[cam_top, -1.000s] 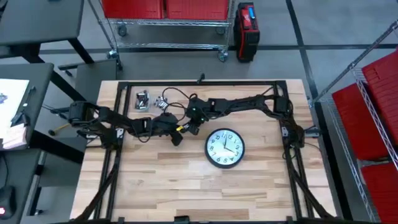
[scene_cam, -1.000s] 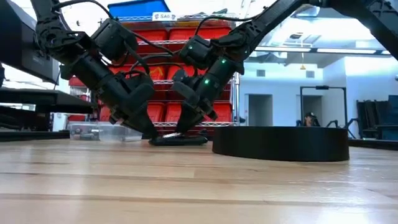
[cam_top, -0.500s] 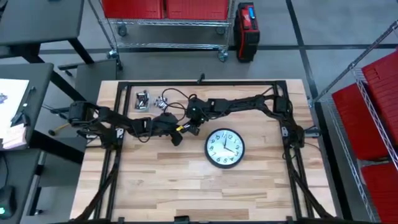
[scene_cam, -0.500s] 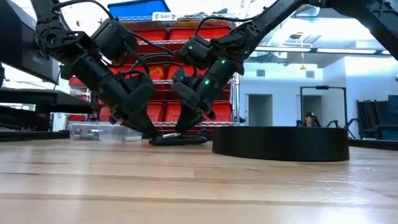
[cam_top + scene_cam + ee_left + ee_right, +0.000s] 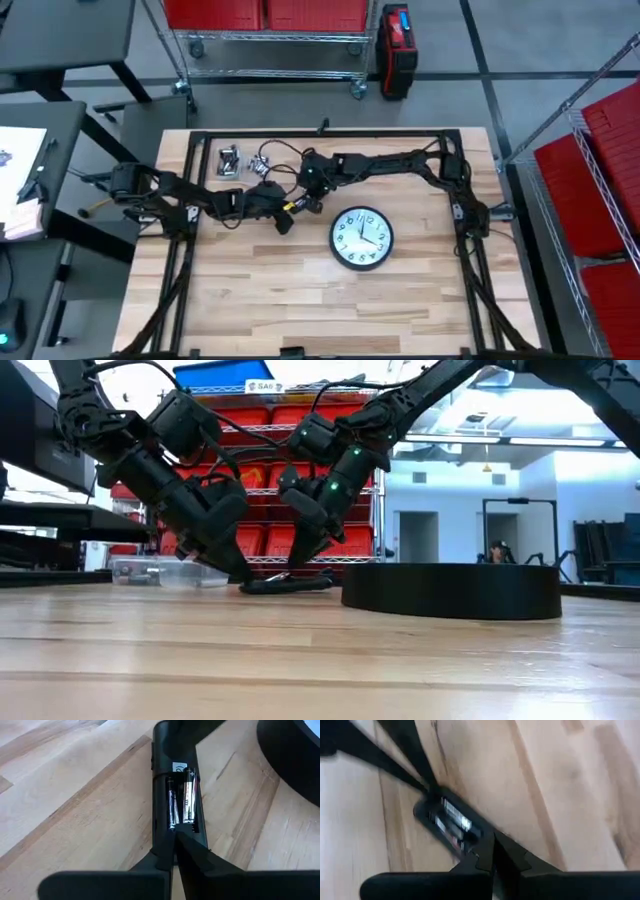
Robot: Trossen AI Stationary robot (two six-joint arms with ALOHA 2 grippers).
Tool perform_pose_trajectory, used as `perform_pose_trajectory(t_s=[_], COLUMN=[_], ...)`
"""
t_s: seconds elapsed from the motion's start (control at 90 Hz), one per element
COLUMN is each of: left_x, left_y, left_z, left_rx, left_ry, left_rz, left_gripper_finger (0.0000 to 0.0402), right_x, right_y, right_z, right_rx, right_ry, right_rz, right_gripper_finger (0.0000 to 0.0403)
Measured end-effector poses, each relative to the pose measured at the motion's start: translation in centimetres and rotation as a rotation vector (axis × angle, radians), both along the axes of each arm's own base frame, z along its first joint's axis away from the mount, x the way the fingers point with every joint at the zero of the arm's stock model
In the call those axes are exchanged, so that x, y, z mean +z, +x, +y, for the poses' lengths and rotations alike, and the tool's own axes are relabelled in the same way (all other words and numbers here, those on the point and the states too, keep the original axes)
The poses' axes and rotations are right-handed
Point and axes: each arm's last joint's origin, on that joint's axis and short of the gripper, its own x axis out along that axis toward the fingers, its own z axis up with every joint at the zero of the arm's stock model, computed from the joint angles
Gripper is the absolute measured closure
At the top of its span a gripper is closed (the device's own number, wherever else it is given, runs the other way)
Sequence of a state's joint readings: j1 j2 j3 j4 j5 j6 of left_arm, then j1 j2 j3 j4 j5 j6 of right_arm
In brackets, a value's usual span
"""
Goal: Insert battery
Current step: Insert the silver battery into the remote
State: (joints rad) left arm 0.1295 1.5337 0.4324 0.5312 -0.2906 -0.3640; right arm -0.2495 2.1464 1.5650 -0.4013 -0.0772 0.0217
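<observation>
Black plastic under me: the remote lies on the wooden table toward its far edge, left of the wall clock, compartment open and facing up. Two batteries sit side by side in the bay. My left gripper is down on the remote's near end with its fingers pressed together, pinning the body against the wood rather than wrapped around it. My right gripper is just above the other end, fingers likewise closed with nothing between them.

To finish this well, I judge I should keep the left fingertips bearing straight down so the remote cannot skate, and use the right tip to press each cell flat into its cradle, checking neither end rides up.

My left wrist view shows both cells and their terminal markings; the high view hides the bay under my arms. The low view shows the remote flat on the wood, with the right gripper clear above it.
</observation>
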Motion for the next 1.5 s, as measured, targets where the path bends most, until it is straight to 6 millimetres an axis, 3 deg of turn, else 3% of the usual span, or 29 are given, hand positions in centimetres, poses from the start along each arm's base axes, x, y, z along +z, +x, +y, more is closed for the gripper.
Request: perform_pose_trajectory(t_s=[0.767, 1.011, 1.5], left_x=[0.0, 0.0, 0.1], left_y=[0.0, 0.0, 0.0], left_z=[0.0, 0.0, 0.0], left_rx=[-0.001, 0.000, 0.004], left_ry=[0.000, 0.002, -0.008], left_rz=[0.002, -0.003, -0.015], left_gripper_finger=[0.0402, 0.0402, 0.0402], right_x=[0.1, -1.5, -1.7], right_y=[0.6, 0.4, 0.5], right_z=[1.6, 1.8, 3.4], right_rx=[0.013, -0.010, 0.053], right_ry=[0.010, 0.028, 0.034], right_rz=[-0.023, -0.026, -0.002], right_gripper_finger=[0.0403, 0.0403, 0.0403])
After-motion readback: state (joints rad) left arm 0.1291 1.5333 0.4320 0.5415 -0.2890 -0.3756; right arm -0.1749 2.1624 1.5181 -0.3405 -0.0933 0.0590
